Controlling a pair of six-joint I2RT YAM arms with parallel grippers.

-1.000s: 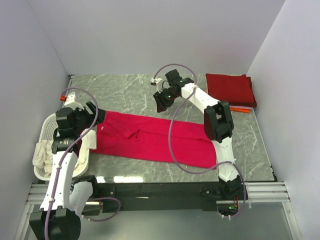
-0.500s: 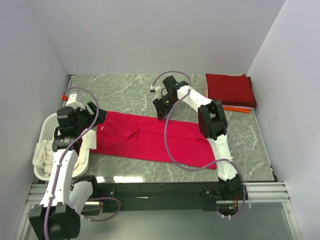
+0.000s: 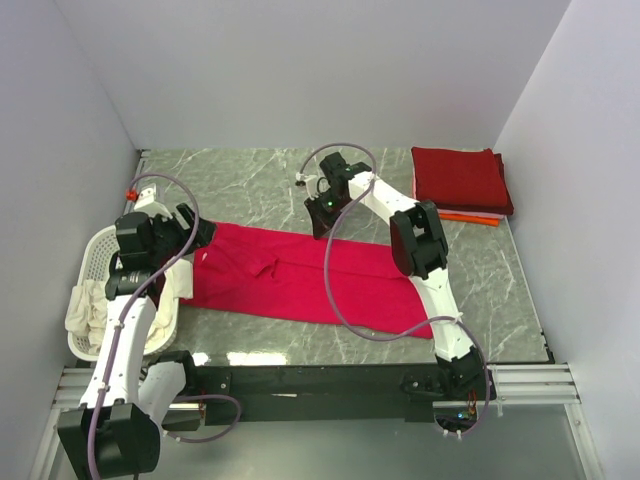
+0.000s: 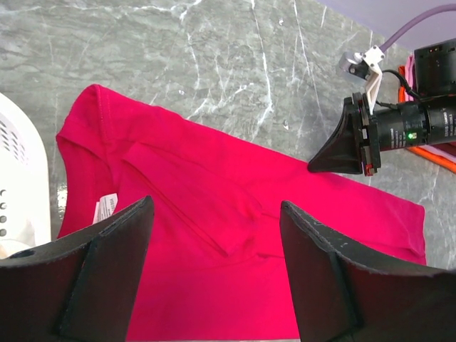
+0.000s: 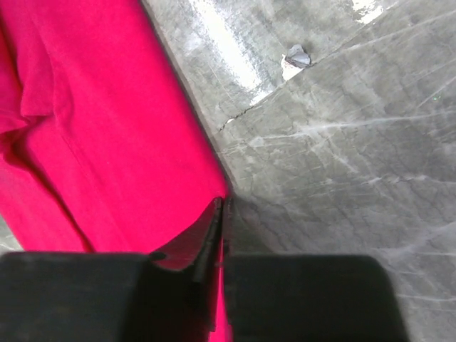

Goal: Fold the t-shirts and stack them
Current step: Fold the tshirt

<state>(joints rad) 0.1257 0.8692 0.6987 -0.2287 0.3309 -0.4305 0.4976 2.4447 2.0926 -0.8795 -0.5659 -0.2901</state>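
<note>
On the grey, marble-patterned table [image 3: 250, 180] the crimson shirt [image 3: 290, 280] lies flat as a long band running from the left arm's side towards the near right. It is soft matte knit, with a few raised creases near the collar end. Folding of this shirt looks to be in hand, with the grasp for the next fold just being taken.

A white plastic basket [image 3: 92, 262] with slotted walls sits at the table's left edge, and cream cloth [image 3: 82, 305] hangs in it. At the far right corner a stack [image 3: 458, 178] of dark maroon shirts sits square and folded. An orange shirt [image 3: 478, 217] shows as a thin strip under its near edge.

The right gripper [image 3: 322, 228] is down at the shirt's far long edge, about midway along. Its wrist view shows the fingers pressed together with the hem apparently nipped between the tips. The left gripper [image 3: 200, 232] hangs over the collar end with its fingers spread wide and holds nothing.

The next move probably calls for the left gripper to come down and pinch the same far edge. Both could then lift and carry it over evenly, since loose knit sags and skews when pulled from one point. A small white label [image 4: 107, 206] lies near the collar.
</note>
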